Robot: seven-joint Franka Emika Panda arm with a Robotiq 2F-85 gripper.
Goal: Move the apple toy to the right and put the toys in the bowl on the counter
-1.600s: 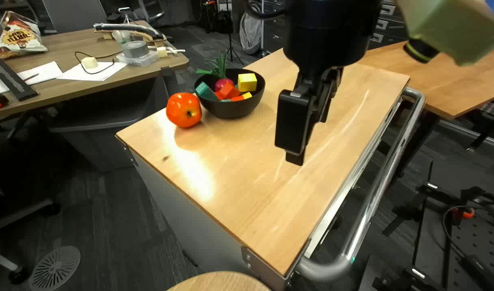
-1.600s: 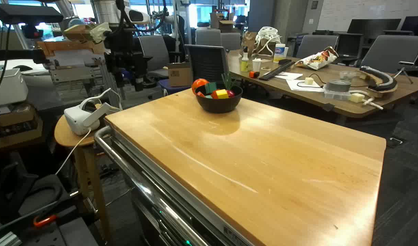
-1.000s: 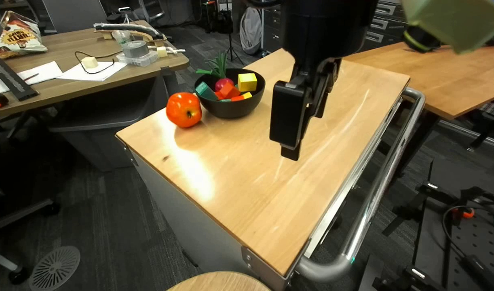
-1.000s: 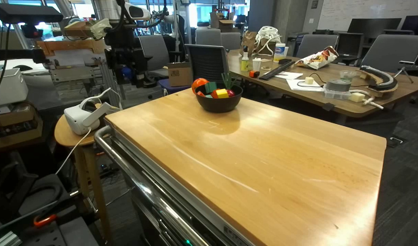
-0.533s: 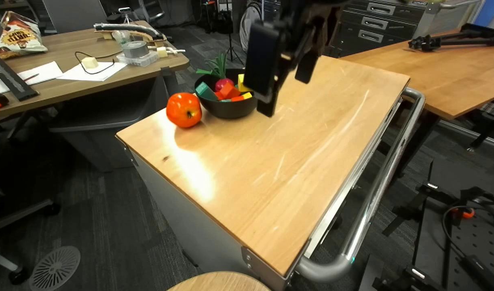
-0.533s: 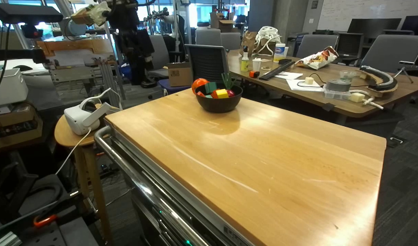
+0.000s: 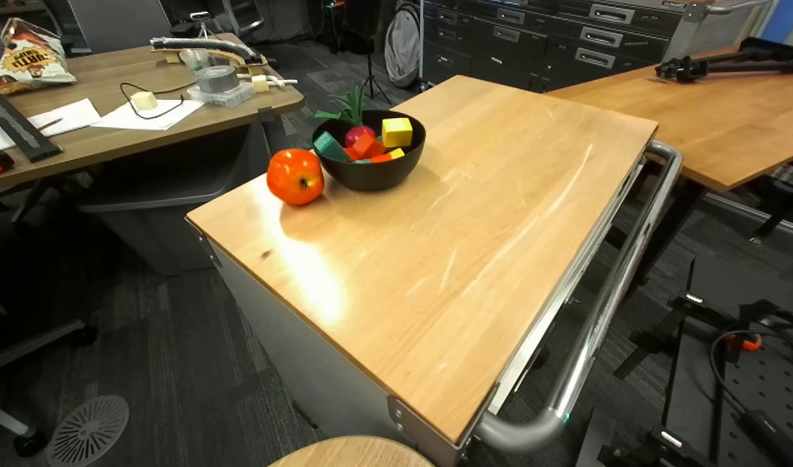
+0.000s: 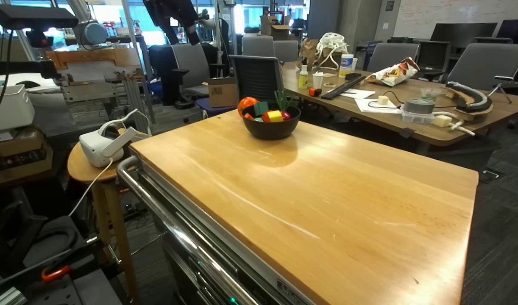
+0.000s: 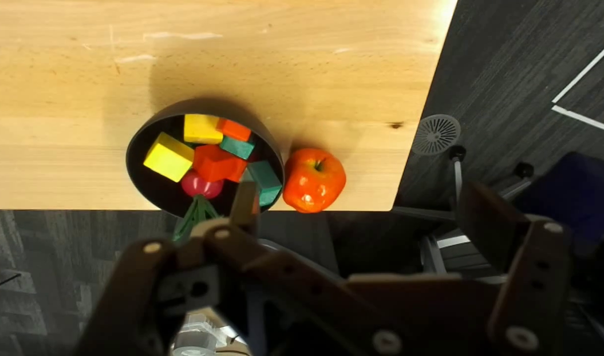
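The orange-red apple toy (image 7: 295, 176) rests on the light wooden counter (image 7: 435, 292), outside the black bowl (image 7: 370, 175) and right beside its wall; whether they touch I cannot tell. From above, in the wrist view, the apple toy (image 9: 315, 180) lies to the right of the bowl (image 9: 223, 106). Inside the bowl are several toys: a yellow block (image 9: 169, 157), a red block (image 9: 214, 163), a green block (image 9: 264, 180) and a dark-red round toy (image 9: 201, 184) with green leaves. My gripper (image 8: 184, 38) hangs high in an exterior view, fingers spread wide and holding nothing.
A metal rail (image 7: 604, 311) runs along one side of the counter. Across a gap stands a cluttered desk (image 7: 124, 65) with a chip bag (image 7: 32, 57) and papers. A white headset (image 8: 100, 146) sits on a round stool (image 8: 76, 165) by the counter's corner.
My gripper has risen well above the counter and has left the picture in an exterior view. The apple toy, the bowl and the toys in it have stayed in place.
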